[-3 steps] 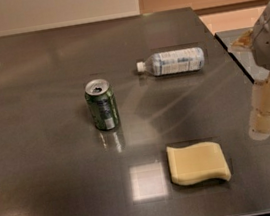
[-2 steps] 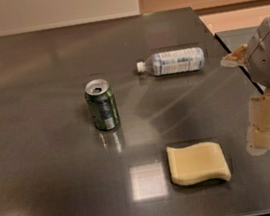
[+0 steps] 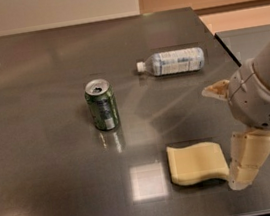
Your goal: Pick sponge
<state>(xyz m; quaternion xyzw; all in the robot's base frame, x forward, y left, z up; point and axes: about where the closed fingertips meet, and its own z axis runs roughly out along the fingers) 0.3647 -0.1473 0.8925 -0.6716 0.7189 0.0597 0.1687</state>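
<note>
The pale yellow sponge (image 3: pixel 197 162) lies flat on the dark table (image 3: pixel 44 144) near its front edge, right of the middle. My gripper (image 3: pixel 244 164) hangs just to the right of the sponge, its cream fingers (image 3: pixel 248 156) pointing down at the tabletop, close beside the sponge's right edge. It holds nothing.
An upright green can (image 3: pixel 102 105) stands left of centre. A clear plastic bottle (image 3: pixel 172 62) lies on its side farther back. The table's right edge (image 3: pixel 224 48) runs near my arm, with a gap and another surface beyond.
My gripper and arm have moved left and toward the front, from beyond the table's right edge to right beside the sponge. The sponge, can and bottle have not moved.
</note>
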